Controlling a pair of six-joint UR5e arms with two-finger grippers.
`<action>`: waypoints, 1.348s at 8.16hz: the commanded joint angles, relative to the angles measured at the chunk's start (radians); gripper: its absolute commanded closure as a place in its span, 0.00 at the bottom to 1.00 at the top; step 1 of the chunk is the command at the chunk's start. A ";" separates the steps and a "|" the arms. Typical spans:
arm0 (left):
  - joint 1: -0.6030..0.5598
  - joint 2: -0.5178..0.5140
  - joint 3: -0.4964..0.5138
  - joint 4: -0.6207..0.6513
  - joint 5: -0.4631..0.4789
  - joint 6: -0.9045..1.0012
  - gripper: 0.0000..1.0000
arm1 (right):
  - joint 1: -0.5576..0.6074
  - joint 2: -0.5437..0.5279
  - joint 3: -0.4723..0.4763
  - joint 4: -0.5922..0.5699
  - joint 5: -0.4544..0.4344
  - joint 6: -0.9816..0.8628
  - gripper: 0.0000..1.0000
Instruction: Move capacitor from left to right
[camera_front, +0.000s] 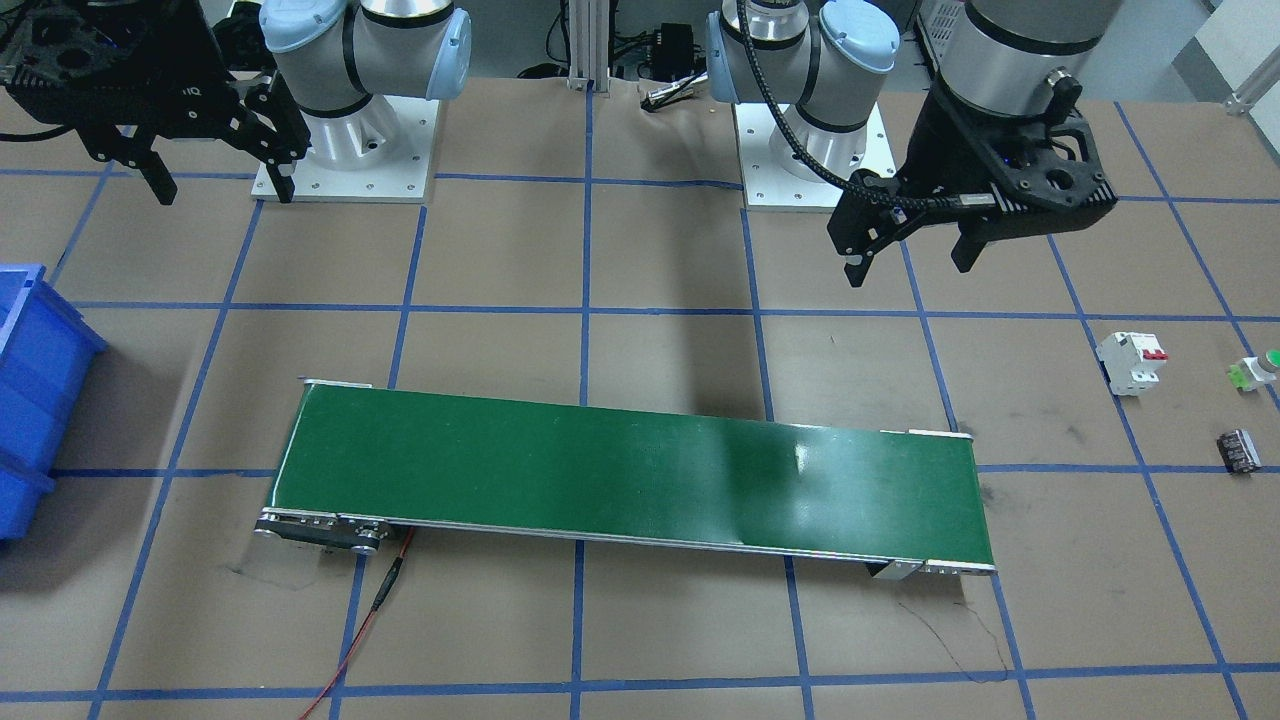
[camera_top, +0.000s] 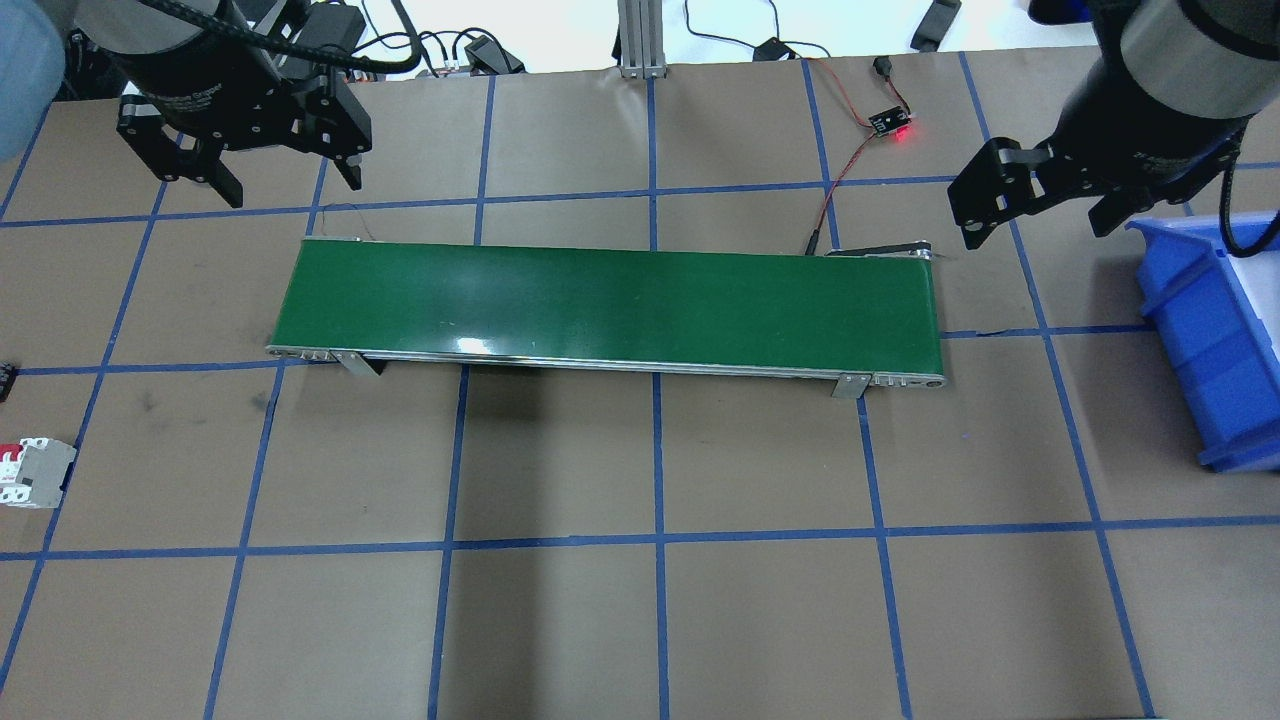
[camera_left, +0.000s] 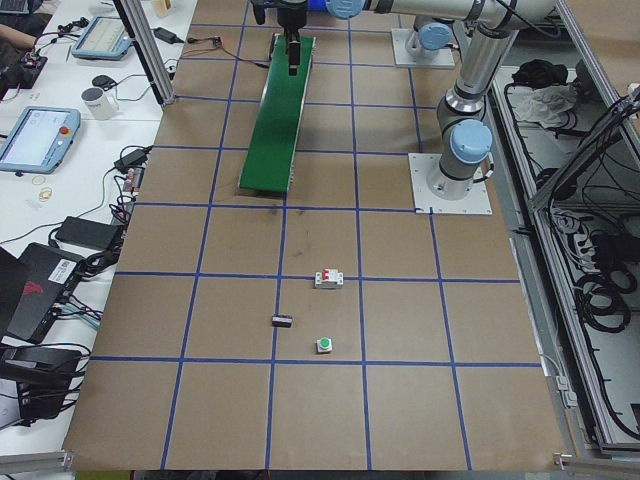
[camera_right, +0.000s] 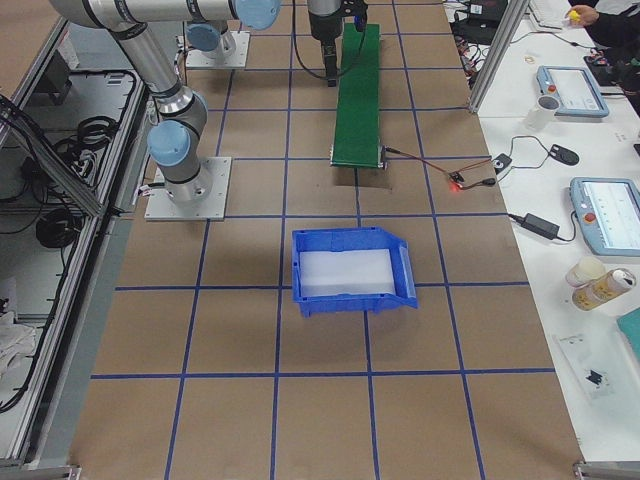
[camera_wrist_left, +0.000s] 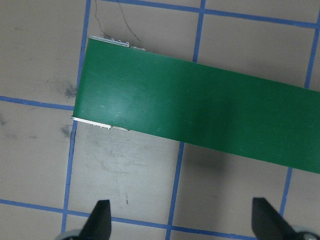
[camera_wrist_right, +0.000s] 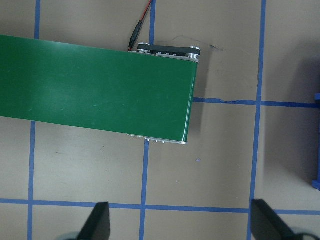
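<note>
- The table (camera_front: 650, 640) is brown, marked off in blue tape squares.
- The green conveyor (camera_front: 630, 470) lies lengthwise across the middle of the table, and its belt is bare.
- The left arm reaches out from its base and carries the left gripper (camera_front: 910, 265) high over the table near the conveyor's left end. It points down with its fingers (camera_wrist_left: 100, 222) spread wide and nothing between them.
- The right arm mirrors this at the other end. The right gripper (camera_front: 224, 192) hangs above the table near the conveyor's right end, likewise spread and empty.
- A blue bin (camera_right: 350, 300) sits on the table beyond the conveyor's right end. It is cut off by the frame in the front-facing and overhead views.
- A white circuit breaker (camera_front: 1133, 362) with red switches stands out past the conveyor's left end.
- The capacitor (camera_front: 1238, 451) lies on its side on the table at the robot's far left. It is near the breaker, well apart from the left gripper and further from the robot than it. The left wrist camera does not take it in. In the overhead view only a dark sliver shows at the left edge, too little to identify.
- A green-capped push button (camera_front: 1257, 370) lies between the breaker and the capacitor, a little further out.
</note>
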 joint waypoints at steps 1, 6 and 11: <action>-0.018 0.011 -0.002 0.004 -0.021 -0.006 0.00 | 0.001 0.031 -0.008 0.004 -0.004 -0.019 0.00; 0.256 -0.017 0.012 0.004 0.017 0.155 0.00 | 0.001 0.038 -0.006 -0.003 0.008 -0.009 0.00; 0.711 -0.187 0.006 0.206 0.023 0.766 0.00 | 0.001 0.040 -0.006 -0.005 0.007 -0.010 0.00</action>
